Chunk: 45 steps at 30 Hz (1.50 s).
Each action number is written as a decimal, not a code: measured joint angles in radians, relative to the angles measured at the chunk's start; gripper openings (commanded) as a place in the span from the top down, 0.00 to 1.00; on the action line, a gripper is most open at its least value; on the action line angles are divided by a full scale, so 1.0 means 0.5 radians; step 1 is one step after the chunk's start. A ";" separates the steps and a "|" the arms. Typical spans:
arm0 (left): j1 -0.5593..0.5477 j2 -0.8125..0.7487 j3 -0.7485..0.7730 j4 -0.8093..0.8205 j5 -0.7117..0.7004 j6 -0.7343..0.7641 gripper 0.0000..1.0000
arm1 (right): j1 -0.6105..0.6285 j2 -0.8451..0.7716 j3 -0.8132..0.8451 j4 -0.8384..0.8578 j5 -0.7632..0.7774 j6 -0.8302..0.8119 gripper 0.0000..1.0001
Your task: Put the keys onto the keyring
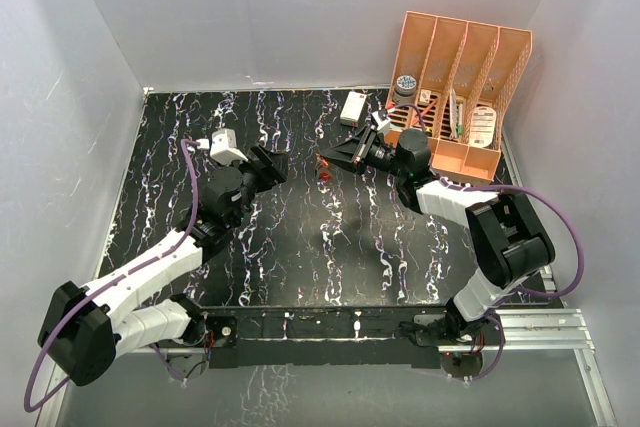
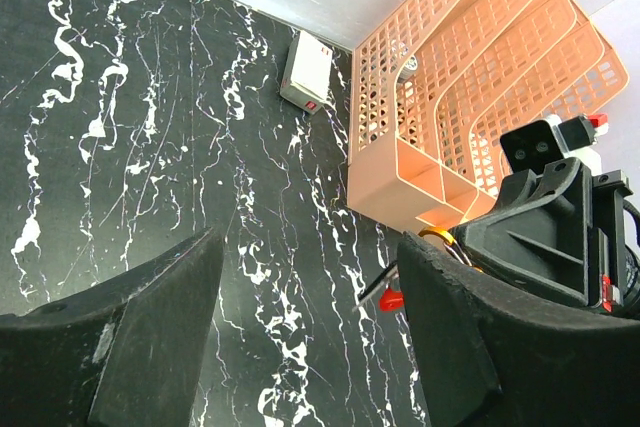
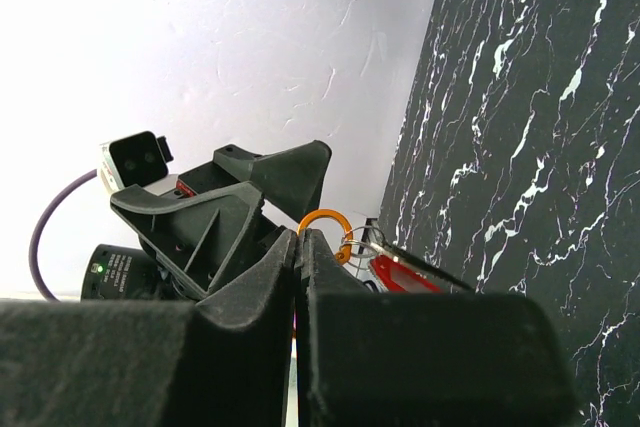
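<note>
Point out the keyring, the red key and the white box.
keyring (image 3: 323, 212), right wrist view, top of its orange arc.
red-headed key (image 3: 400, 275), right wrist view, red head.
white box (image 2: 308, 65), left wrist view, top face.

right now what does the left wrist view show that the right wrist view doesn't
Only the left wrist: the white box, the orange rack and the right arm's camera. Only the right wrist: the left arm's camera, and the right gripper close up, jaws pressed shut on the keyring. Both: the keyring, the red-headed key by it, and the marbled table.
</note>
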<state>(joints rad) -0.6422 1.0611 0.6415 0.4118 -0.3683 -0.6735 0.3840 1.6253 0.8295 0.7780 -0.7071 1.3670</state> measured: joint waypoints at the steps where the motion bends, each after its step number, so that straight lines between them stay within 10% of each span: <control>1: 0.000 0.001 0.000 0.000 0.002 0.000 0.32 | 0.000 0.000 -0.006 0.017 -0.001 0.002 1.00; 45: 0.004 0.040 0.000 -0.017 0.005 0.000 0.31 | -0.028 0.336 -0.186 0.347 -0.053 0.101 1.00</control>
<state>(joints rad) -0.6403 1.0813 0.6415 0.4034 -0.3656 -0.6735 0.3698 1.7931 0.7364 0.9516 -0.7338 1.4174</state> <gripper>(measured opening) 0.687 0.002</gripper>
